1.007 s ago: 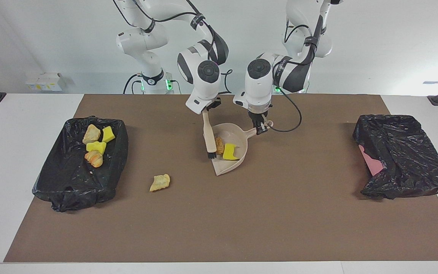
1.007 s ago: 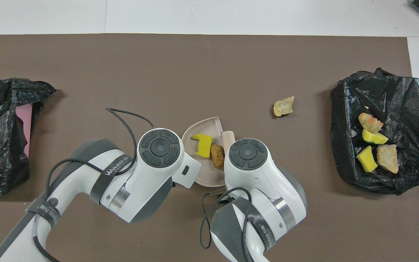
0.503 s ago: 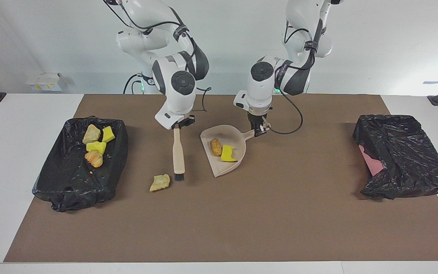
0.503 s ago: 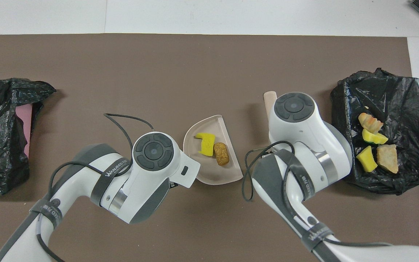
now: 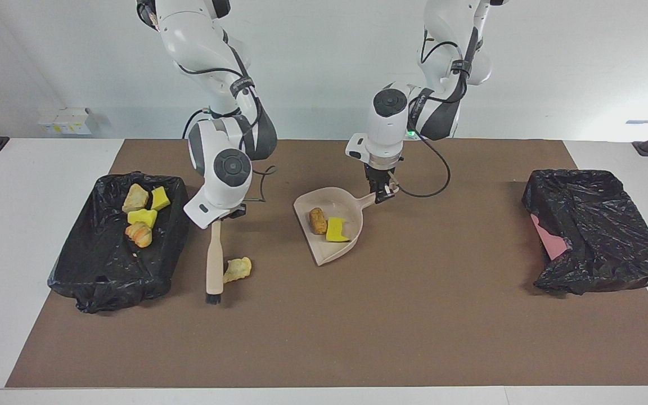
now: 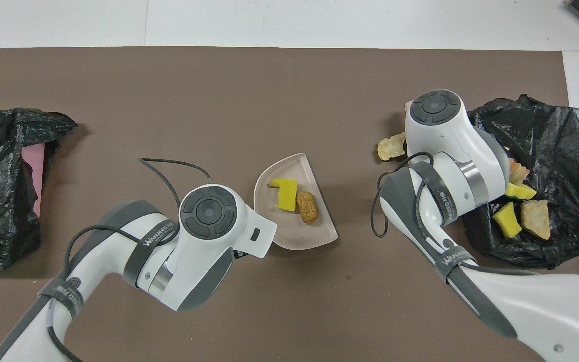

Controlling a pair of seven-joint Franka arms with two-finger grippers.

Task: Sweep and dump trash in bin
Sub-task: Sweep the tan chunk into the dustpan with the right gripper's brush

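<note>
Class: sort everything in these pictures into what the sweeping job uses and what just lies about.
Job: trash, dustpan, brush, bin holding trash, left gripper, right gripper.
Lying about: second bin, brown mat, wall box.

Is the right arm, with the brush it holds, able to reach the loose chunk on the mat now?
Probably yes. The right hand holds the brush at a low slant, its bristles low beside the loose chunk, between it and the bin. Nothing lies between brush and chunk.
</note>
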